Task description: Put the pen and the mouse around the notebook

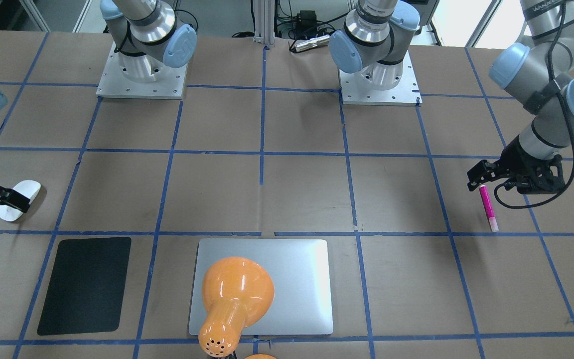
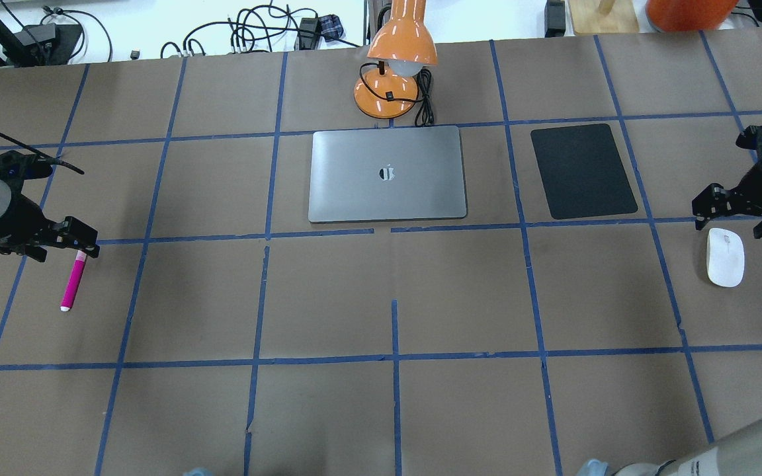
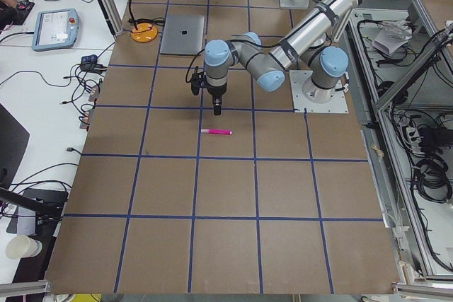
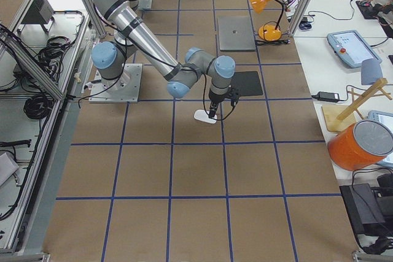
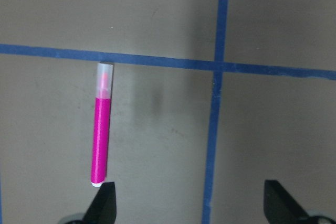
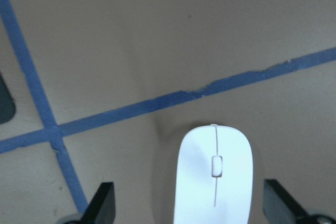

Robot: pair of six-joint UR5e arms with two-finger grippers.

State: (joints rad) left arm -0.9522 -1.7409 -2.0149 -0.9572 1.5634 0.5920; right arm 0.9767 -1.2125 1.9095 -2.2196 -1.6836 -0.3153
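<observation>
Mouse lies beneath the wide-spread right gripper.

Seen from overhead, the notebook has bare brown table at its 6 and 9 o'clock, wide open for either of my arms to pass. At its 12 o'clock the orange lamp stands just beyond the far edge, rising well above the surface. At 3 o'clock the black mat lies flat, near but apart. My left gripper hangs spread over bare table; the pen lies just ahead of one fingertip, not between them. My right gripper stands wide, the mouse between the fingers, a gap each side
</observation>
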